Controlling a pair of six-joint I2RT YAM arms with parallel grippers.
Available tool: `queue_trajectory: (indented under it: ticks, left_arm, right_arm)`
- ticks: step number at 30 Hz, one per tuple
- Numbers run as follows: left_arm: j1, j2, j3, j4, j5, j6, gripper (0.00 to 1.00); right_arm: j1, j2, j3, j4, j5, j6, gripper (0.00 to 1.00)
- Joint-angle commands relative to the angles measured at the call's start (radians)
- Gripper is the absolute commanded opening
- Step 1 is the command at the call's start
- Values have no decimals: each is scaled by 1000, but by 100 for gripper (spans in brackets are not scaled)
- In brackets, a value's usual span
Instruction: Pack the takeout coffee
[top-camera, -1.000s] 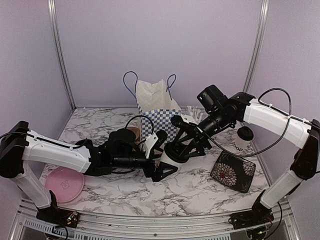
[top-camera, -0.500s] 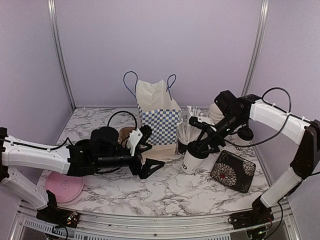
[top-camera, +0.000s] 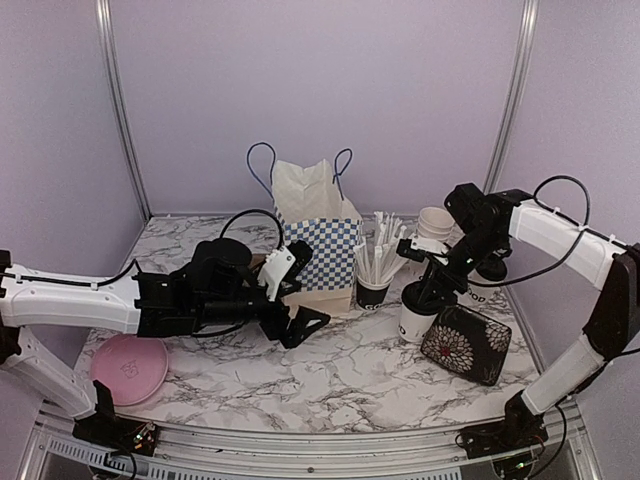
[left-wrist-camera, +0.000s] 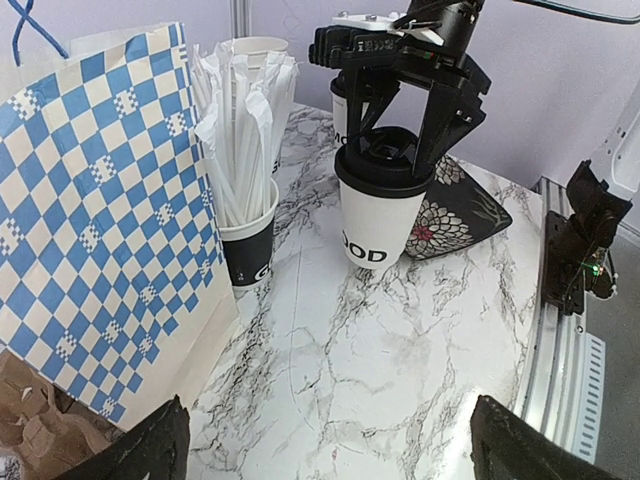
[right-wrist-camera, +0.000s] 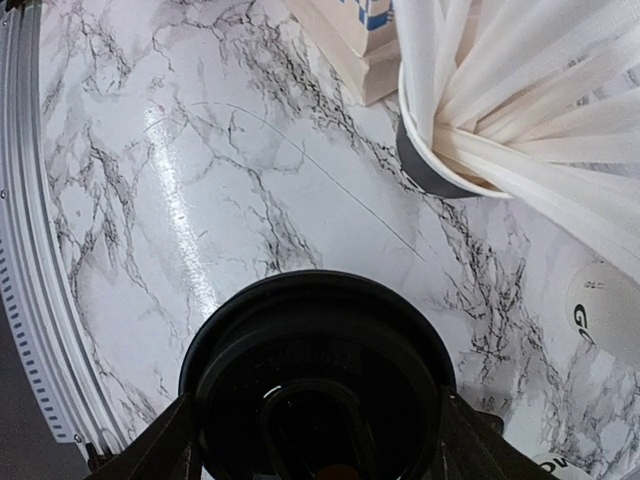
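One cup (top-camera: 413, 320) held by its lid, right of centre

One hand is busy, one is not. The right gripper (top-camera: 424, 292) comes down from above onto the cup. Its fingers (right-wrist-camera: 150, 452) stand partly apart and press on either side of the black lid (right-wrist-camera: 315, 365). The cup is upright, white with black lettering, toward the right side of the table (top-camera: 340, 385). It is just beside a flowered pouch (top-camera: 466, 344) and to the right of a small black cup of straws (top-camera: 372, 291). Whether its base rests on the marble or hangs a little above it I cannot tell; the left wrist view puts it at or very near the surface.

A second cup (top-camera: 482, 293), also lidded, stands behind the right arm near the right wall. A stack of white cups (top-camera: 433, 222) is close by, further back.

The left gripper (top-camera: 305, 292) is spread wide and holds nothing. It hovers well above the table in front of a blue-checked bag (top-camera: 320, 248), pointing toward the held cup and well apart from it. Brown pulp of the carrier (left-wrist-camera: 25, 435) shows at the foot of the bag on its left side. In the top view the left arm hides most of it. A pink plate (top-camera: 128, 368) lies at the near left corner.
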Motion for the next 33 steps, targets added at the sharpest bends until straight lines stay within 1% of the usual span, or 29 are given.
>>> queue_trajectory:
  ticks: [1, 4, 7, 12, 15, 19, 22, 27, 31, 33]
  left_arm:
    - [2, 86, 81, -152, -37, -61, 99]
    - [2, 106, 90, -163, 44, -30, 99]
    - [3, 68, 44, -110, 84, -15, 99]
    - [2, 14, -3, -56, 61, 10, 99]
    - [2, 6, 19, -96, 72, 20, 98]
    - [2, -2, 43, -127, 44, 34, 94]
    - [2, -21, 48, -136, 18, 31, 92]
    - [4, -49, 47, -144, -51, 33, 91]
    - [4, -58, 49, -157, -83, 43, 92]
    - [4, -67, 50, -164, -98, 44, 92]
  right_arm:
    - [-6, 21, 39, 67, 121, 53, 62]
    - [-10, 49, 58, 81, 144, 71, 62]
    - [-15, 71, 71, 89, 156, 79, 62]
    - [-21, 97, 78, 106, 154, 86, 63]
    - [-23, 116, 76, 113, 152, 87, 63]
    - [-26, 129, 70, 126, 152, 90, 64]
    - [-26, 132, 69, 126, 146, 92, 68]
    - [-27, 113, 66, 126, 142, 92, 77]
    - [-26, 105, 63, 126, 129, 101, 81]
    - [-26, 98, 59, 127, 120, 107, 87]
